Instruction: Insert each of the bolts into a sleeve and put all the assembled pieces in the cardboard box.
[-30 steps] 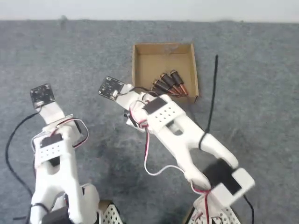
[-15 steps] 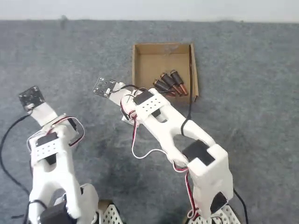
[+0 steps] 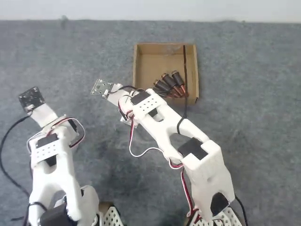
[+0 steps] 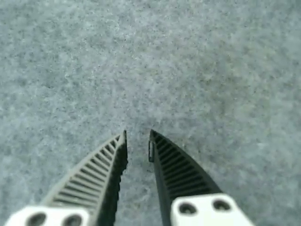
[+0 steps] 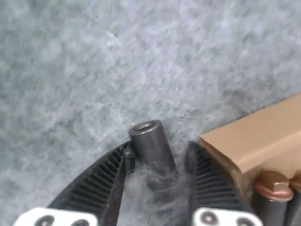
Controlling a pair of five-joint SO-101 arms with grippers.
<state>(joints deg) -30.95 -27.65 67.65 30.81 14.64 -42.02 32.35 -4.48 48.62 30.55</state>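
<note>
- The left arm (image 3: 49,150) rises from the lower left of the high view and angles toward the upper left
- The left gripper (image 4: 138,136) hangs over the grey carpet (image 4: 188,56), its fingers only slightly parted, with nothing between them
- The right arm (image 3: 160,117) stretches from the lower right to the centre, ending just off the lower left corner of the cardboard box (image 3: 139,70)
- The right gripper (image 5: 160,147) is spread around a dark sleeve (image 5: 148,139) resting on the carpet, not yet pinching it
- Several assembled pieces (image 3: 170,84) lie in the box's lower right corner
</note>
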